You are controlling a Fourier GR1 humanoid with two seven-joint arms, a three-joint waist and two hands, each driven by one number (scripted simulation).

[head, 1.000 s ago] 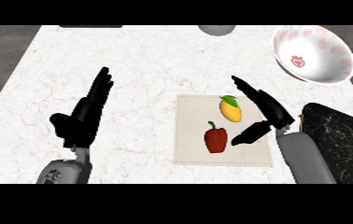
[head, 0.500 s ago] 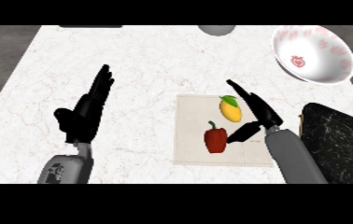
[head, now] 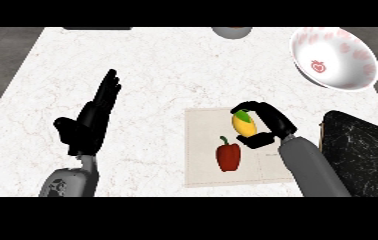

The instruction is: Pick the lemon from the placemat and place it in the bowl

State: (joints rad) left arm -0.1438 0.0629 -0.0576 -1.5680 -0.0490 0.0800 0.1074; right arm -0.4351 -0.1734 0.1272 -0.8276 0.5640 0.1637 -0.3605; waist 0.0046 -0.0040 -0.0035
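The yellow lemon (head: 244, 124) with a green tip lies on the pale placemat (head: 203, 169) near its upper right. My right hand (head: 269, 120) curls round the lemon, fingers over its top and thumb under its lower end. The white bowl (head: 332, 59) with red strawberry prints stands at the far right of the counter, well apart from the hand. My left hand (head: 91, 117) rests open at the left, fingers straight and pointing up, holding nothing.
A red bell pepper (head: 228, 155) lies on the placemat just below and left of the lemon. A dark speckled slab (head: 354, 149) sits at the right edge beside my right forearm. A grey round object (head: 232, 31) shows at the counter's far edge.
My right hand has swung left from beside the lemon and its fingers have curled round the fruit. The left hand has stayed still.
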